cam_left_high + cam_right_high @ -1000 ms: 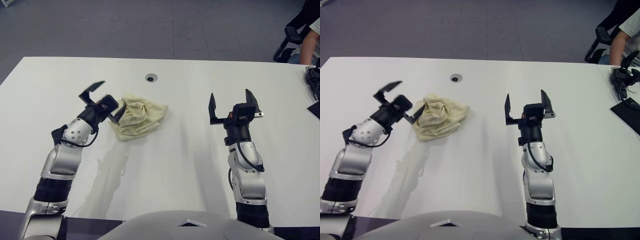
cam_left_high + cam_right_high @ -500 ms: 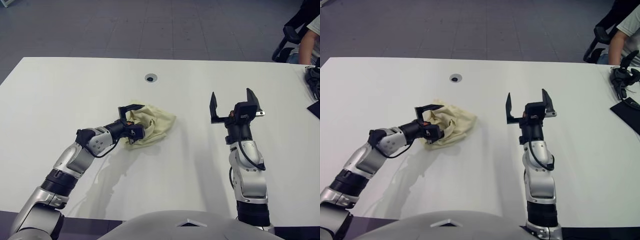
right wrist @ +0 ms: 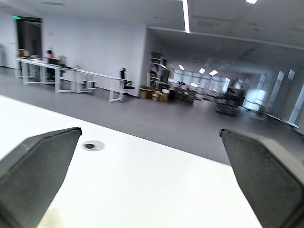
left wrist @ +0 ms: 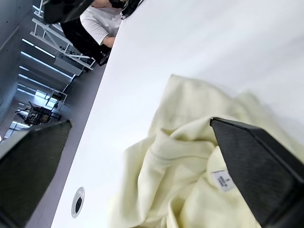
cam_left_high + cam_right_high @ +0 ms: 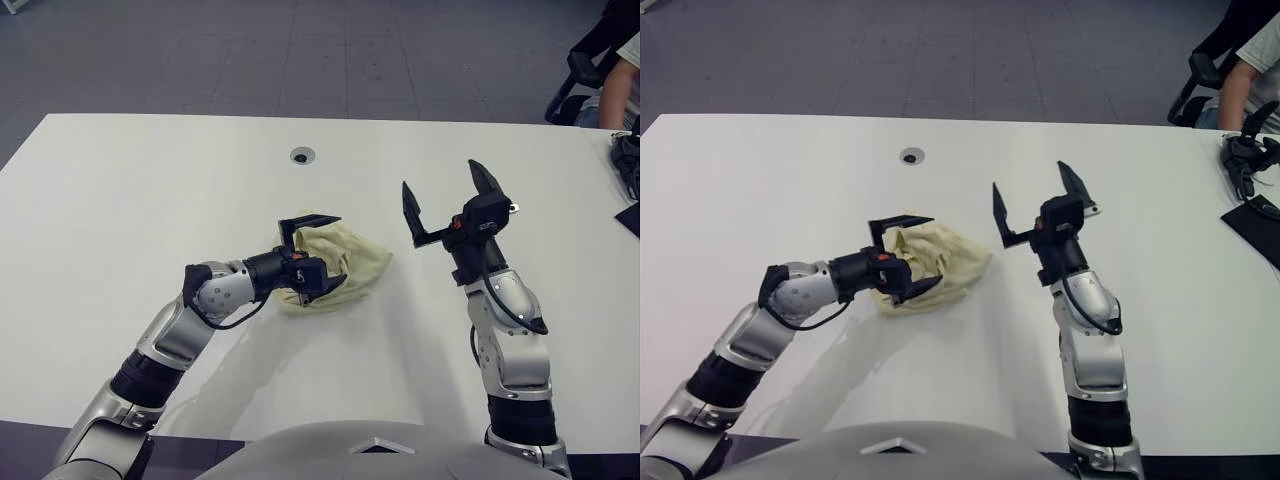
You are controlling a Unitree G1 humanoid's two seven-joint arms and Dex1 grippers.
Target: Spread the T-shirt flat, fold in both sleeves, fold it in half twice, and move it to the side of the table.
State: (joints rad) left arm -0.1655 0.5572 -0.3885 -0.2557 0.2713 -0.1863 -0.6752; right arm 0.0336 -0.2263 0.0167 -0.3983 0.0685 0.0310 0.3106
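Pale-yellow T-shirt (image 5: 358,262): crumpled in a heap, not spread, no folds done. Lying approx centre of frame in left eye view, slightly below mid. Small white label (image 4: 222,179) visible in bunched fabric.

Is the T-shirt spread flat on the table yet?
No, the T-shirt lies in a crumpled heap, with the open left gripper straddling its edge.

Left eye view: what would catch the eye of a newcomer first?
A crumpled pale yellow T-shirt lies at the middle of the table; the left gripper straddles its left part with open fingers. The right gripper is raised to its right, fingers open too.
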